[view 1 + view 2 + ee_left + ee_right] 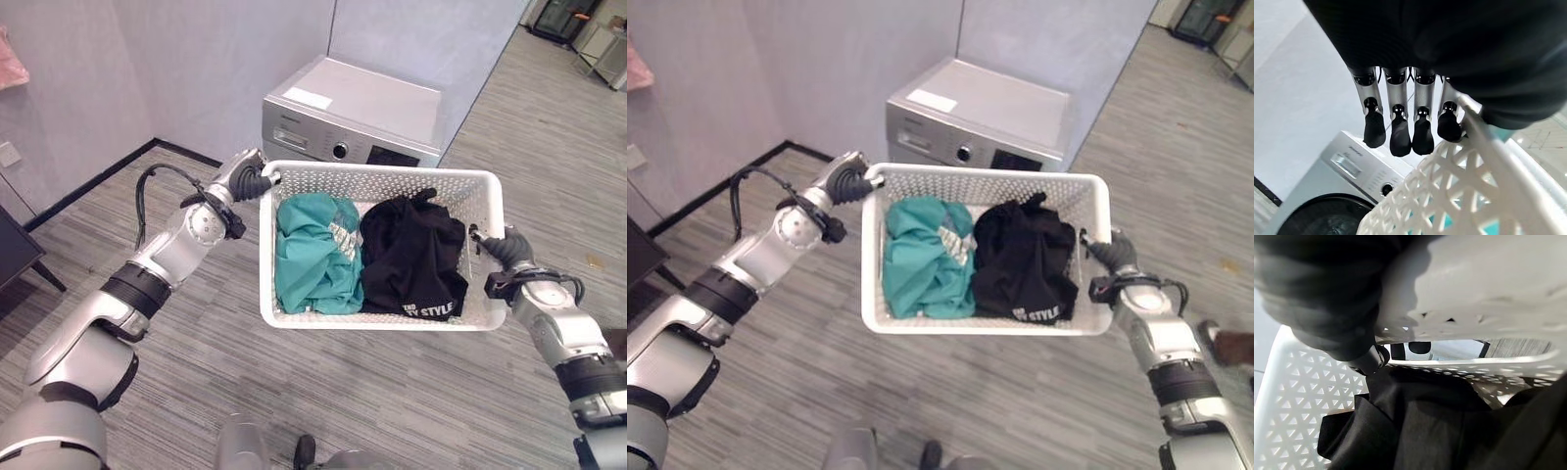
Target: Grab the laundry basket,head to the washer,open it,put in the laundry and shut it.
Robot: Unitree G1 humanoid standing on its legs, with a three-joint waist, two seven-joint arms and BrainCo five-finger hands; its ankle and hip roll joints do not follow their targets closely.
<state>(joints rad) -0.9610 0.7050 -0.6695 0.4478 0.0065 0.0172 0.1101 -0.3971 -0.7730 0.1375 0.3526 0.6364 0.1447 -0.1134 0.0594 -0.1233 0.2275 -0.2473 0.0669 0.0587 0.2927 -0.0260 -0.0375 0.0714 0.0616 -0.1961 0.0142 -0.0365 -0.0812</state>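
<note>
Your two head views look steeply down from above, facing forward over the laundry basket (382, 321) toward the washer (353, 122) and the grey floor (294, 392). Set slightly apart, they share almost the whole scene: basket, washer, both arms.

Your left wrist view sits very close behind the left hand (1400, 127). It faces along the fingers, past the basket's rim, down to the washer's front panel and round door. It shares the washer and that rim with the head views.

Your right wrist view is pressed against the basket's opposite rim at the right hand (1369, 360), looking in over the black garment (1449, 431).
</note>
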